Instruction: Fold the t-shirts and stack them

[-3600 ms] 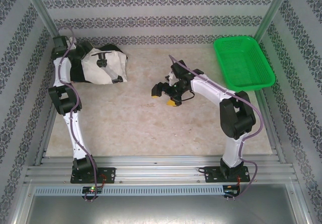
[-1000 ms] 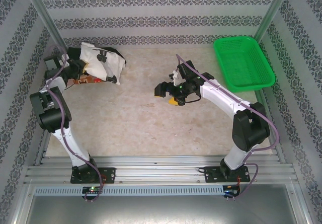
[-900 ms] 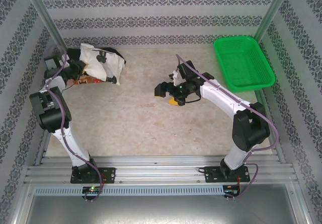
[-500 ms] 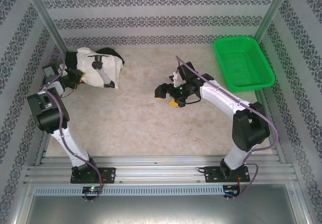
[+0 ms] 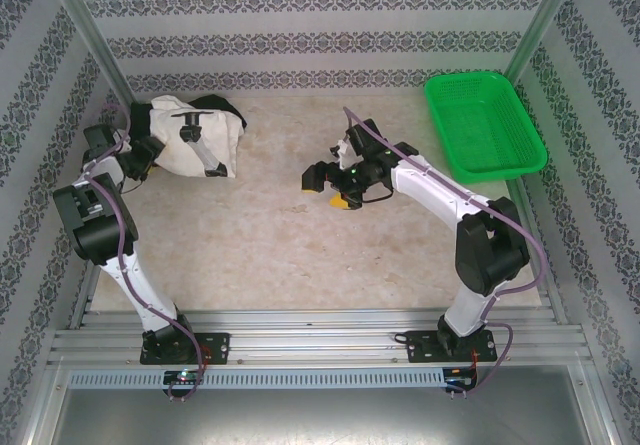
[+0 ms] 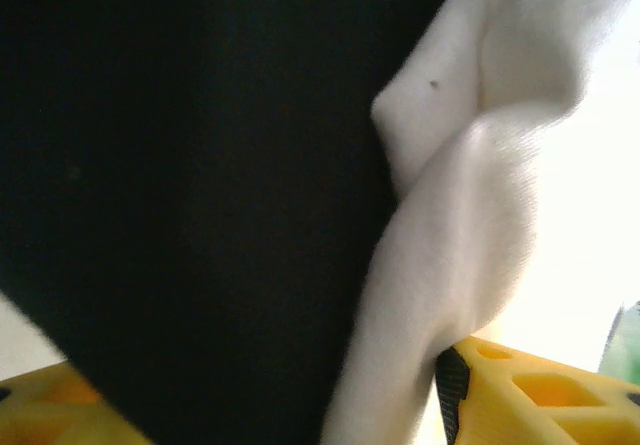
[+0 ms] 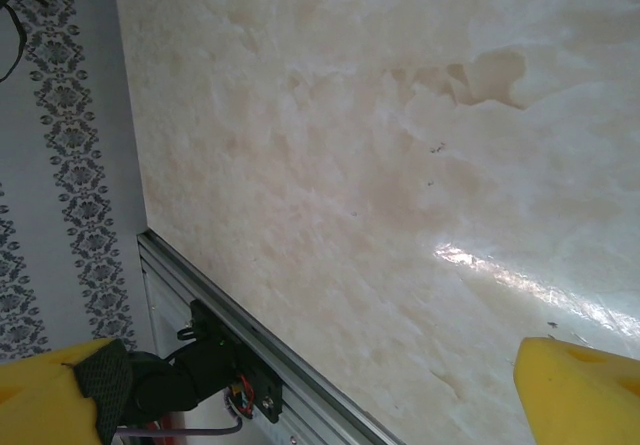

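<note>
Although both t-shirts sit together at about ten o'clock on the table (image 5: 250,255), neither looks folded. The cream t-shirt (image 5: 190,145) lies as a rumpled bundle with a few dark marks on top, and the black t-shirt (image 5: 222,105) shows bunched at its far edge, so I judge the folding and the neat stacking as all yet to do. At the bundle's nine-o'clock edge the left gripper (image 5: 135,155) has its yellow fingers apart. In the left wrist view black and cream cloth hang close between them, and I cannot tell whether any is caught. Near the table's centre the right gripper (image 5: 328,191) hangs with jaws wide apart over bare marbled surface, holding nothing. At about one o'clock the green mesh basket (image 5: 520,155) stands in the far right corner, well apart from the shirts, with nothing in it.
</note>
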Available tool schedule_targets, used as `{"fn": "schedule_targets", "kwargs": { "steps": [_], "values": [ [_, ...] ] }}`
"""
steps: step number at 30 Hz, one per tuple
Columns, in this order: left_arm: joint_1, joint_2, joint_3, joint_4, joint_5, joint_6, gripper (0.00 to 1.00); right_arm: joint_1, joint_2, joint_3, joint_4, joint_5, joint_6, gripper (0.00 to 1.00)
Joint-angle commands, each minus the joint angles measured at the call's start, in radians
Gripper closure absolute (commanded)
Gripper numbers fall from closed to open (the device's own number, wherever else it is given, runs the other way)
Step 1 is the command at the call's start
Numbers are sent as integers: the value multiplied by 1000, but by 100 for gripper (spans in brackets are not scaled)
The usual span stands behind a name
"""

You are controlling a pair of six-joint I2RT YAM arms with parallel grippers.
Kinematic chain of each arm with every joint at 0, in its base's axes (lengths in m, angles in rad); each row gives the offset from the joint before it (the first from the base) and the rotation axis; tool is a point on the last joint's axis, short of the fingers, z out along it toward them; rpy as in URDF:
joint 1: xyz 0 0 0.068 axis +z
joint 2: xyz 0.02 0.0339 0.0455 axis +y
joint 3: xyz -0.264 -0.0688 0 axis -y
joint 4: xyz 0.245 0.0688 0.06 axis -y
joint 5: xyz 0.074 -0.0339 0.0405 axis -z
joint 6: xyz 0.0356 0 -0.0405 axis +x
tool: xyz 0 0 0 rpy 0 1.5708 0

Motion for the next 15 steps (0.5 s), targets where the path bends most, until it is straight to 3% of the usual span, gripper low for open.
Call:
{"fn": "schedule_targets", "kwargs": {
  "steps": [1, 5, 10, 15],
  "values": [
    [-8, -99, 45, -173, -152, 82, 28, 7, 1, 28, 8, 2, 8, 2],
    [-42, -228, 41, -270, -240, 151, 17, 7, -20, 19, 15, 14, 9, 2],
    [-60, -390, 23, -360, -300, 205, 13, 2, -78, 15, 4, 72, -11, 2],
    [-82, -450, 52, -447, -215, 229, 11, -23, -145, -31, 12, 81, -17, 2]
  ]
}}
